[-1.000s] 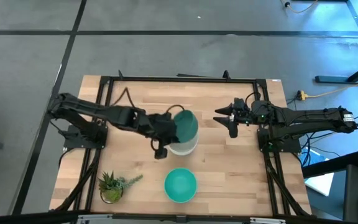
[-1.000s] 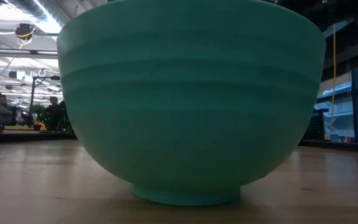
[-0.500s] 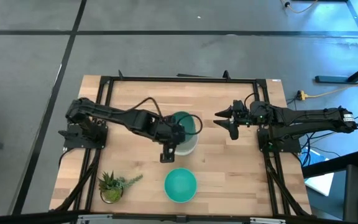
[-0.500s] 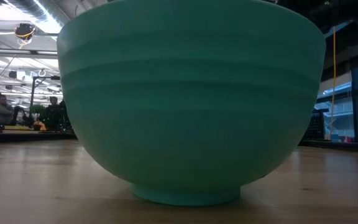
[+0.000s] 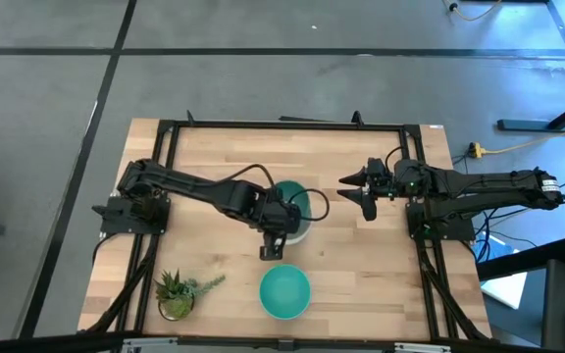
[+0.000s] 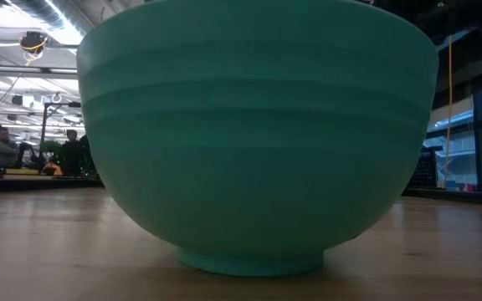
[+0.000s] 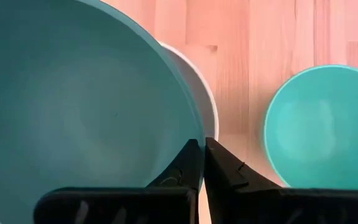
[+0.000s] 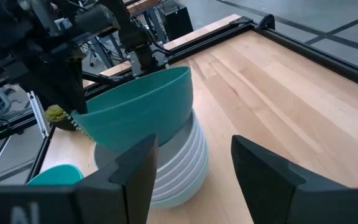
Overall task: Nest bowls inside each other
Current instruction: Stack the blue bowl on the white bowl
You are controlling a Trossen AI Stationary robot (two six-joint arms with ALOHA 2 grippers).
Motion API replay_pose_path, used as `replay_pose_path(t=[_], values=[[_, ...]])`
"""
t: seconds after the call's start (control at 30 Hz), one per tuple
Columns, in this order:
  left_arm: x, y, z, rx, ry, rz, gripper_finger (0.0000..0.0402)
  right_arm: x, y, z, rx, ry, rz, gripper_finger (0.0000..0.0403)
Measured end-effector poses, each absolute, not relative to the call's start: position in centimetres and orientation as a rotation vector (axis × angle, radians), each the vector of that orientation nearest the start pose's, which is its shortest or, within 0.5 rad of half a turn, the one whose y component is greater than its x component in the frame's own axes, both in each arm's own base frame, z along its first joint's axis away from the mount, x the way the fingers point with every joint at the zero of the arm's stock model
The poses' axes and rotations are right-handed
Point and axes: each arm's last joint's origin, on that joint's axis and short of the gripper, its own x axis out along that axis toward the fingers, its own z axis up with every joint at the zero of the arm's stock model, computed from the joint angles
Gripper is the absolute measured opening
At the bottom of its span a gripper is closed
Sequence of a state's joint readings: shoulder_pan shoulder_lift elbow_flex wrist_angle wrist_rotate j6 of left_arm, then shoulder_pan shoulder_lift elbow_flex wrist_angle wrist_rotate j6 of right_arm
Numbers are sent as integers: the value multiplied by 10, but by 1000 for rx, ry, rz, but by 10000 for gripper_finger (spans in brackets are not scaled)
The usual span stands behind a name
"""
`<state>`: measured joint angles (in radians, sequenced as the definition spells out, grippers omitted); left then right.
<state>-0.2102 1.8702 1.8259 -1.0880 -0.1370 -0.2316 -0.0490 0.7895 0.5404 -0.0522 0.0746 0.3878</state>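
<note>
The left gripper (image 7: 201, 163) has its jaws pinched tight on the rim of the teal bowl (image 8: 135, 112), which sits tilted in the top of the white bowl stack (image 8: 179, 168) near the middle of the wooden surface (image 5: 361, 265). The right gripper (image 8: 194, 168) hangs just beside that stack, jaws half open and holding nothing. The turquoise bowl (image 5: 284, 291) stands alone on the surface near its front edge, close to the low camera, with the potted plant (image 5: 177, 292) off to its left

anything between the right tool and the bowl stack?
Nothing: bare tabletop between the right tool and the bowl stack, seen in the high and right wrist views.
</note>
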Motion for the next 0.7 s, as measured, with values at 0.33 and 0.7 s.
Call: replay_pose_path(t=[0.33, 0.7], values=[[390, -80, 293, -5, 1194, 62, 2, 178, -11, 258, 386, 292, -183, 207], [391, -77, 294, 8, 1182, 84, 40, 177, -11, 257, 402, 304, -186, 207]])
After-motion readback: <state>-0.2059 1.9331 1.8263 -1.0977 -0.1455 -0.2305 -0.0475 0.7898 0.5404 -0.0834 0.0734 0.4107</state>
